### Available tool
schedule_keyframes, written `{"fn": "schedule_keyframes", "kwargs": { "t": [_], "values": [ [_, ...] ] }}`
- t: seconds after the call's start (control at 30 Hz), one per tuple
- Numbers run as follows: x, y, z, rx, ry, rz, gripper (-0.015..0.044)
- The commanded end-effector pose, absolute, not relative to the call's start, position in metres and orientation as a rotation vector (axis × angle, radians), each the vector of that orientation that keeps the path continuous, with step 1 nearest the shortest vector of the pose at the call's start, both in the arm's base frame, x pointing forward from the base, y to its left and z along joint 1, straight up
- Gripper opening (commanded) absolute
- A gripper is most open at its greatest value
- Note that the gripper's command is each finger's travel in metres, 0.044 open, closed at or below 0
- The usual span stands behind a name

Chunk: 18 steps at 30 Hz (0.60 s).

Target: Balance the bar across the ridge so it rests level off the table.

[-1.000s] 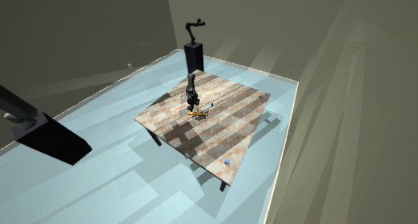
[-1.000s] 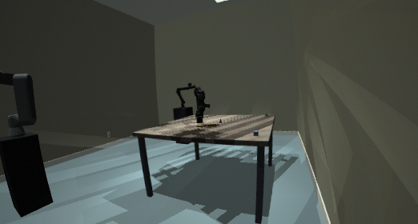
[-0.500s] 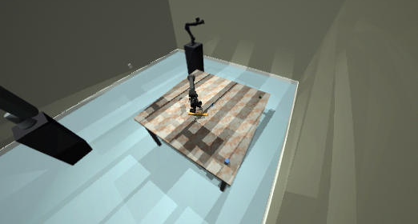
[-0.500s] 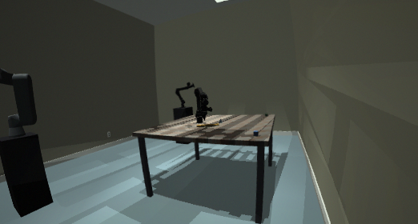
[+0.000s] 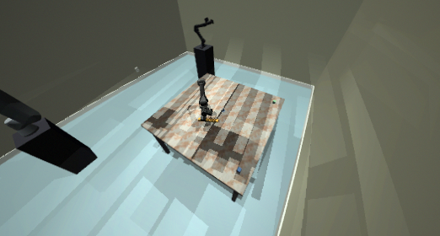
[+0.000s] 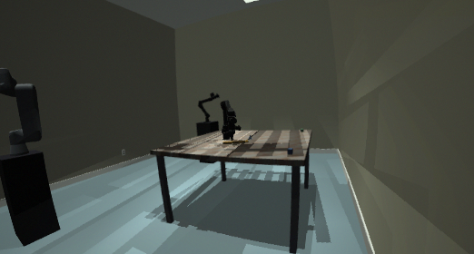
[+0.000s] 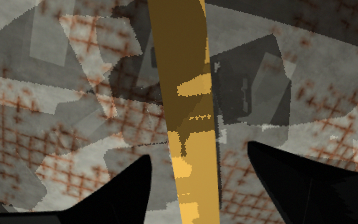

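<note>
The yellow bar point(image 5: 213, 120) point(image 6: 236, 141) point(image 7: 197, 175) lies along the table in front of the arm. A small dark blue peaked piece, which looks like the ridge point(image 5: 223, 110) point(image 6: 250, 137), stands on the table a little behind and to the right of the bar. My gripper point(image 7: 199, 154) is open. Its two black fingertips stand on either side of the bar in the wrist view, with space between each finger and the bar. The top and exterior views show it low near the bar's left part. The exact height of the fingertips over the table cannot be told.
A blue cube point(image 5: 238, 169) point(image 6: 290, 151) sits near the table's front right corner. A small green object point(image 5: 274, 101) point(image 6: 301, 131) sits at the back right corner. The plank-patterned table point(image 5: 181, 136) point(image 6: 191, 151) carries them. Other arms on black pedestals point(image 5: 204, 61) point(image 6: 29, 196) stand off the table.
</note>
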<state>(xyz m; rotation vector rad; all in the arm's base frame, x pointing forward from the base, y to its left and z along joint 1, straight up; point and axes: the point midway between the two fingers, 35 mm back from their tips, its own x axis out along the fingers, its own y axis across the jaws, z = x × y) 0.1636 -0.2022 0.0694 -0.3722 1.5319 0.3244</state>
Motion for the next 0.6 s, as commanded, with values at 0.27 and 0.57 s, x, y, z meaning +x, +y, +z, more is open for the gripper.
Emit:
{"fn": "schedule_keyframes", "kwargs": {
  "t": [0.27,0.57],
  "values": [
    [0.163,-0.200,0.048,-0.360,1.533,0.328,0.0315],
    [0.163,-0.200,0.046,-0.359,1.533,0.328,0.0315]
  ]
}}
